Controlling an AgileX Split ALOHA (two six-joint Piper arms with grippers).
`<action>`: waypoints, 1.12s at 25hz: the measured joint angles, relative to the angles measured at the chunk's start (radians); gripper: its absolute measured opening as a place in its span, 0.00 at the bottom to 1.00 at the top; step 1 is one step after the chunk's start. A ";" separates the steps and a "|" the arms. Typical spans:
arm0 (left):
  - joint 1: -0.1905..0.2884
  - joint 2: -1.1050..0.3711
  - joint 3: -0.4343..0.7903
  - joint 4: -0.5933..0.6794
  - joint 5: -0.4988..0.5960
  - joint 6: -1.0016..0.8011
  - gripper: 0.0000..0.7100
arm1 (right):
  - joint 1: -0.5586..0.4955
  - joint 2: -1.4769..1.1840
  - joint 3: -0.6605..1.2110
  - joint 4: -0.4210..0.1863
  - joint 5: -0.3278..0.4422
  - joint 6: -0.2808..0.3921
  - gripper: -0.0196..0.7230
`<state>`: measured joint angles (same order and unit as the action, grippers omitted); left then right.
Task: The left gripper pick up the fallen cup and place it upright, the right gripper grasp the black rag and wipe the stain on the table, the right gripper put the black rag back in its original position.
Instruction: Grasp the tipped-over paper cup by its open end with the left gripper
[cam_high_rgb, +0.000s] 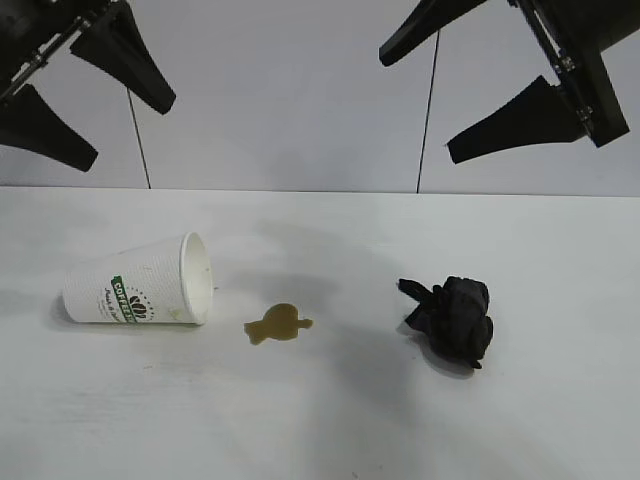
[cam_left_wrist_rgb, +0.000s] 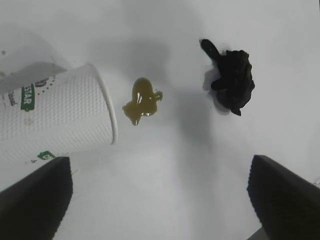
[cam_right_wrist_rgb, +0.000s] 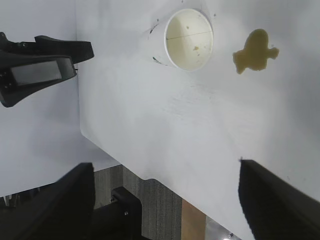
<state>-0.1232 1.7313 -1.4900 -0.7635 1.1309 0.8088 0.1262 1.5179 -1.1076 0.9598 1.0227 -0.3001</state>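
Observation:
The white cup (cam_high_rgb: 135, 285) with its green COFFEE band lies on its side at the left of the table (cam_high_rgb: 320, 430), its mouth facing the stain (cam_high_rgb: 277, 323), a small yellowish-brown blotch just beside it. To the right lies the bunched black rag (cam_high_rgb: 452, 317). High above the cup my left gripper (cam_high_rgb: 128, 133) hangs open, holding nothing. My right gripper (cam_high_rgb: 418, 105) is also open and empty, high above the rag. The left wrist view takes in the cup (cam_left_wrist_rgb: 55, 117), the stain (cam_left_wrist_rgb: 141, 100) and the rag (cam_left_wrist_rgb: 231, 82) beyond my left gripper (cam_left_wrist_rgb: 160, 165).
The right wrist view looks past my right gripper (cam_right_wrist_rgb: 165, 170) at the cup's mouth (cam_right_wrist_rgb: 189, 39), the stain (cam_right_wrist_rgb: 254, 50), the other arm's gripper (cam_right_wrist_rgb: 40, 65) and the table's edge (cam_right_wrist_rgb: 125, 167) with floor beyond. A grey panelled wall (cam_high_rgb: 300, 90) stands behind the table.

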 joint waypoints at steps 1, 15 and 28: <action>-0.012 0.000 -0.017 0.012 0.013 0.064 0.97 | 0.000 0.000 0.000 0.000 0.000 0.000 0.76; -0.265 0.001 -0.048 0.521 -0.063 0.346 0.97 | 0.000 0.000 0.000 0.000 0.000 0.000 0.76; -0.341 0.088 -0.005 0.695 -0.136 0.284 0.97 | 0.000 0.000 0.000 0.000 0.013 0.000 0.76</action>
<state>-0.4637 1.8189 -1.4948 -0.0686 0.9953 1.0923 0.1262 1.5179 -1.1076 0.9598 1.0354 -0.3001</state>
